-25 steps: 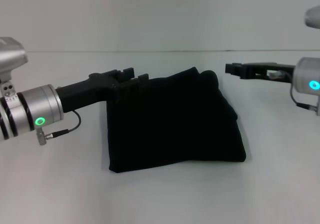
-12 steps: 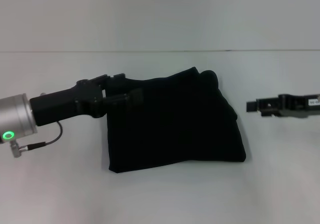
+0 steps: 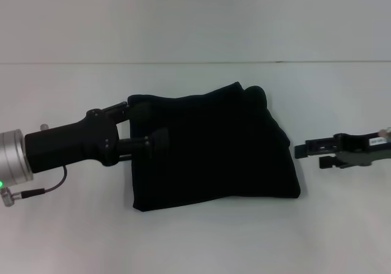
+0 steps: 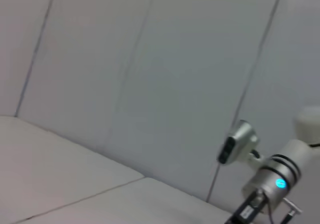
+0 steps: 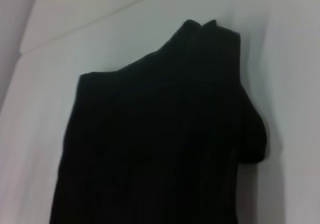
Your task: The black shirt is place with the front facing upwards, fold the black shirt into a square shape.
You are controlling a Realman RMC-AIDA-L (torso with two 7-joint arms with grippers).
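The surface [image 3: 195, 243] carried the shirt [image 3: 214, 151] folded roughly square at centre. Left gripper [image 3: 143, 130] had withdrawn to its left edge, jaws spread, empty. Right gripper [image 3: 302, 150] had dropped away rightward, jaws open. Folding appeared unfinished.

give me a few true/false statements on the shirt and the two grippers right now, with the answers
1. The black shirt lies folded into a compact, roughly square bundle on the white table. True.
2. The right gripper is clamped on the shirt's edge. False: it is beside the shirt on the robot's right, apart from the fabric.
3. The left gripper is at the shirt's left edge, its fingers overlapping the fabric in the head view. True.
4. The shirt's pale lettering is showing on top. False: only plain black fabric is visible.
5. The shirt hangs in the air between the arms. False: it rests flat on the table.
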